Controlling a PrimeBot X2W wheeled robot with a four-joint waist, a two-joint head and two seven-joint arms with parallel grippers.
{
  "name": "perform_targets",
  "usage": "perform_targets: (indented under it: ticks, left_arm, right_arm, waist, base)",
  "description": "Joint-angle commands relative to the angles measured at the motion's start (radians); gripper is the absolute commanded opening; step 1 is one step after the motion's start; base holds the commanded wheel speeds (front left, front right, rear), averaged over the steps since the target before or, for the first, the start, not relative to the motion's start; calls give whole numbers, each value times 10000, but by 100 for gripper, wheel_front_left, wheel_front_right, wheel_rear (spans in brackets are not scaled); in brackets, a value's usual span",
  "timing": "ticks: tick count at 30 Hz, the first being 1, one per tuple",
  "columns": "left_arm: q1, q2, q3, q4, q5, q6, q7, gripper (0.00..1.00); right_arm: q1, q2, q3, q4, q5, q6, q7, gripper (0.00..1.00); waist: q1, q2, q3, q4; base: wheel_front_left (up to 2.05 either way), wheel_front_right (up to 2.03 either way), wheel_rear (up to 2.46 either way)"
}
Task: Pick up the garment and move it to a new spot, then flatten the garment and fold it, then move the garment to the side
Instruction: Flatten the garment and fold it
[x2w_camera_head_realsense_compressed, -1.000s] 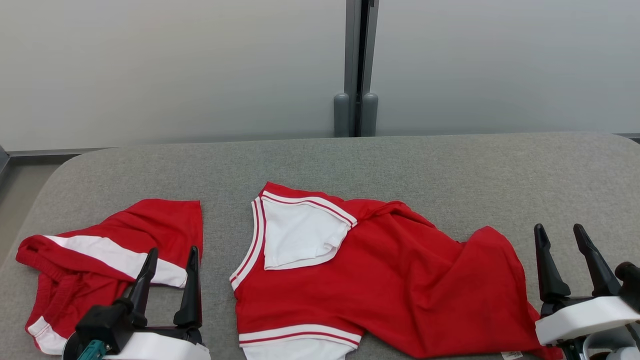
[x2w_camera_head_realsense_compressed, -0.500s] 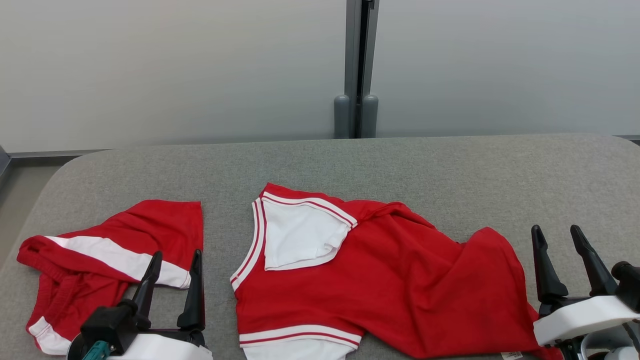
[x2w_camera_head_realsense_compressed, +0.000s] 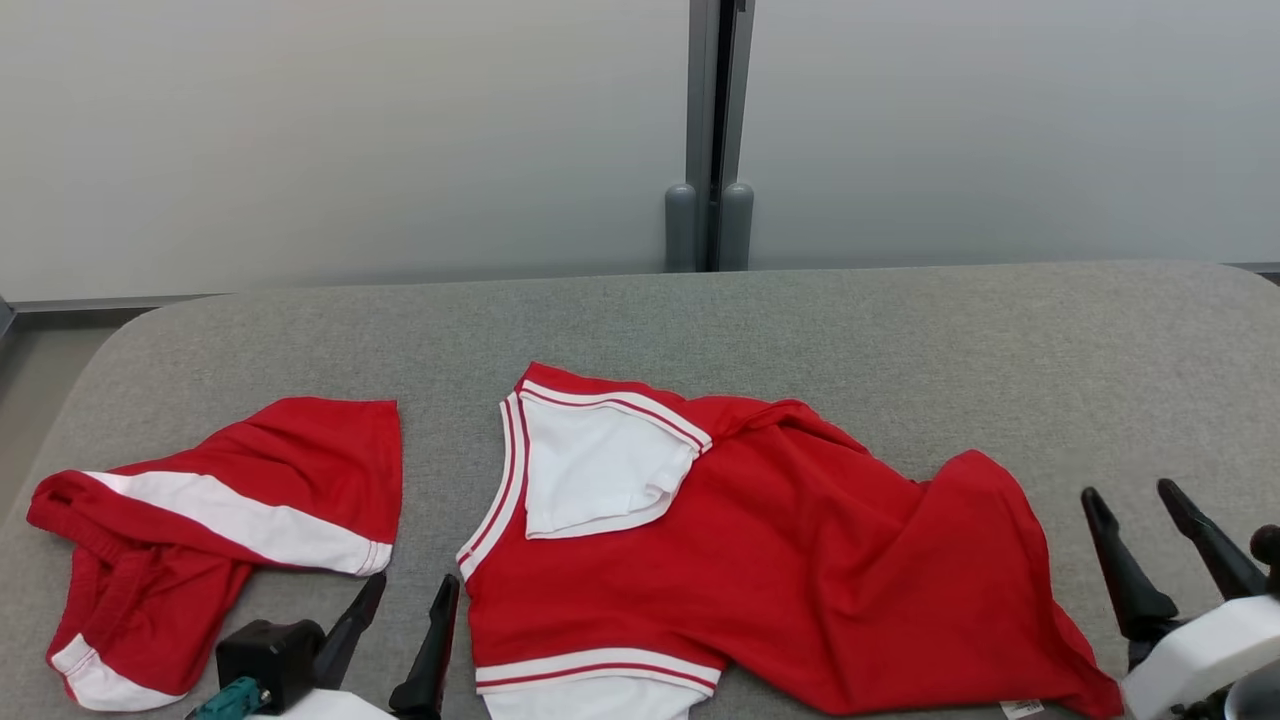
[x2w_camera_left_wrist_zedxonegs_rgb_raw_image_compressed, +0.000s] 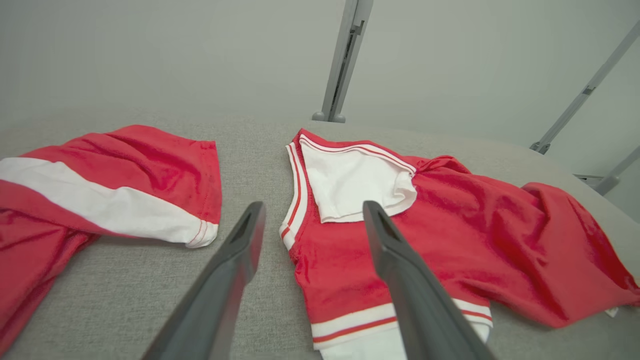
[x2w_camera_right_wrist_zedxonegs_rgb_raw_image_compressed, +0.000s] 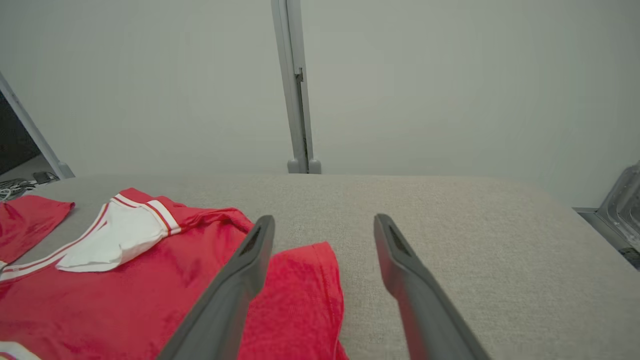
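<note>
In the head view, a red shirt (x2w_camera_head_realsense_compressed: 760, 580) with white trim lies crumpled in the middle of the grey desk (x2w_camera_head_realsense_compressed: 800, 330). Its right side is bunched into folds, and a white part is turned over near the neck. Red shorts (x2w_camera_head_realsense_compressed: 250, 500) lie close to its left. The left gripper (x2w_camera_head_realsense_compressed: 415, 582) sits low, in the bare strip between shorts and shirt. The right gripper (x2w_camera_head_realsense_compressed: 1130, 490) sits just beyond the shirt's right edge. Both have their jaws apart and hold nothing.

In the left wrist view, the open jaws frame the shirt's striped left edge, with the shorts' hem close on the other side. The shirt looks like the garment to move. The risk here is that a slightly leftward reach catches the shorts instead, or drags both pieces together.

In the right wrist view, the jaws point past the shirt's loose right corner towards bare desk. That corner is doubled cloth, so a shallow pinch may take only the top layer. The shirt would then hang twisted and land more creased. Uneven lifts by the two arms could also leave the turned-over white part trapped underneath.
</note>
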Motion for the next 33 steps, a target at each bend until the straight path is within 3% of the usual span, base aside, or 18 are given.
perform_targets:
  ticks: [1, 6, 15, 26, 33]
  left_arm:
    - [-38, 105, 52, -278, -69, 36, 150, 100]
    - [603, 436, -138, -1244, -542, 164, 1532, 100]
    - [1441, 1037, -865, -2361, -1572, 189, 4363, 100]
    - [1361, 1140, -1178, -1755, -1978, 221, 5432, 100]
    - [959, 913, -1430, -1236, -2179, -129, 5540, 100]
  right_arm:
    - [174, -165, -82, -137, 143, 6, 363, 100]
    - [1005, -529, -728, -394, 422, 6, 2236, 100]
    - [1655, 235, -1215, 63, 855, 6, 4441, 100]
    - [854, 370, -720, 1386, 1281, 6, 4351, 100]
    - [424, 283, -309, 1950, 1416, 6, 3974, 100]
  waist:
    - [0, -1, 21, -16]
    - [0, -1, 111, -26]
    - [0, -1, 308, -9]
    - [0, -1, 675, 8]
    - [0, -1, 868, 37]
  base:
    - [0, 0, 0]
    - [0, 0, 0]
    - [0, 0, 0]
    - [0, 0, 0]
    - [0, 0, 0]
